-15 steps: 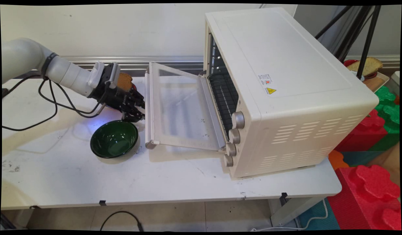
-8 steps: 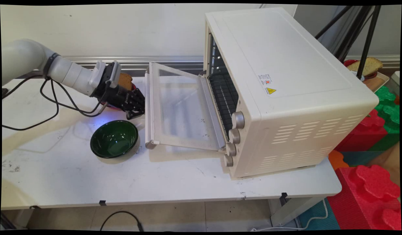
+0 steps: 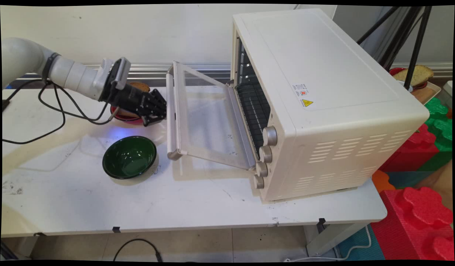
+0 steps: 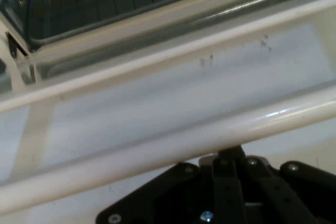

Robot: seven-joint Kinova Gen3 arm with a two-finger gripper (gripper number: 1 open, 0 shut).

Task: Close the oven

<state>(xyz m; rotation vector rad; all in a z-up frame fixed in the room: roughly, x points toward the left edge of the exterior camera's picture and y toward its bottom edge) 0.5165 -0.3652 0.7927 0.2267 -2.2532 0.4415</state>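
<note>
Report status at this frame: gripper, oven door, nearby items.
Gripper against the door handle, fingers closed. Toaster oven door partly raised. Green bowl nearby; bread in red bowl behind.

Bright, even indoor light in the main view; soft shadows fall on the table [image 3: 198, 207] beneath the oven [image 3: 323, 107] and its door [image 3: 205, 118], and beside the bowl [image 3: 129, 157]; the hand view is blurred, with a glare streak along the door handle [image 4: 157, 153].
</note>
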